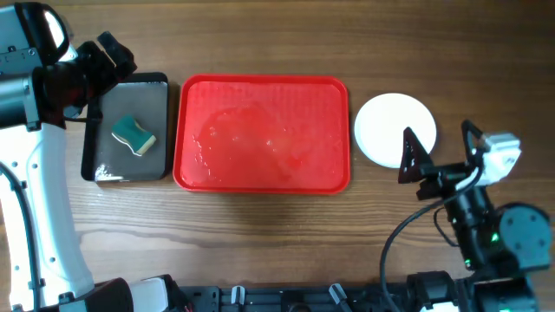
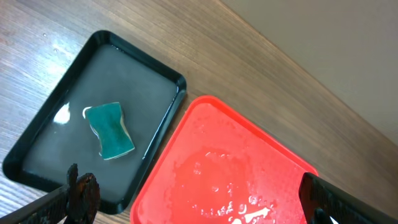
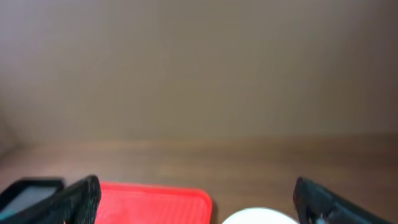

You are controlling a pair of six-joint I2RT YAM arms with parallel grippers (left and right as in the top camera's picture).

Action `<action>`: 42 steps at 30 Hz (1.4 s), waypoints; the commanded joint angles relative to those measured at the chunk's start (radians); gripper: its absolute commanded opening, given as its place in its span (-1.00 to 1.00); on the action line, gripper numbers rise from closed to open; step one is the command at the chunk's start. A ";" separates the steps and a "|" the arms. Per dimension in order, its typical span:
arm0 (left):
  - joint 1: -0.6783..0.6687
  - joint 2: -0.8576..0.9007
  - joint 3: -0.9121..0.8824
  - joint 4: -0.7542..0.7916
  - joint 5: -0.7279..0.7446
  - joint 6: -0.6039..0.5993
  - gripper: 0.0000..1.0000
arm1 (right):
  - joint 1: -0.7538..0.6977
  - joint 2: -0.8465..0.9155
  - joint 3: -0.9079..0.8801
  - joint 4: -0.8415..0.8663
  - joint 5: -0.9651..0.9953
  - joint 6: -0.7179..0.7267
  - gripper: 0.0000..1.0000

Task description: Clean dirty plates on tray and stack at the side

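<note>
Plate (image 1: 390, 121) edge partly hidden behind right tool (image 1: 435, 130).

In the overhead view the worktop (image 1: 260, 234) is being lit unevenly from above, brighter at the left than at the right, and only faint, soft shadows are being cast. Ahead of the left claw (image 2: 194, 196), wet glare is being thrown off the red tray (image 2: 217, 143), and a white glint is being reflected from the black tray (image 2: 143, 93) beside the sponge (image 2: 111, 129). The right wrist view is being rendered dimmer and soft: the right claw (image 3: 198, 196) is being shown out of focus, and the wall (image 3: 199, 62) beyond it is being blurred.
</note>
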 commanded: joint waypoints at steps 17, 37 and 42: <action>0.001 0.003 0.001 0.000 0.012 -0.009 1.00 | -0.011 -0.347 -0.583 0.419 0.015 0.012 0.99; 0.001 0.003 0.001 0.000 0.012 -0.009 1.00 | -0.010 -0.418 -0.663 0.278 -0.027 0.014 0.99; 0.001 0.003 0.001 0.000 0.012 -0.009 1.00 | -0.010 -0.414 -0.663 0.278 -0.027 0.015 0.99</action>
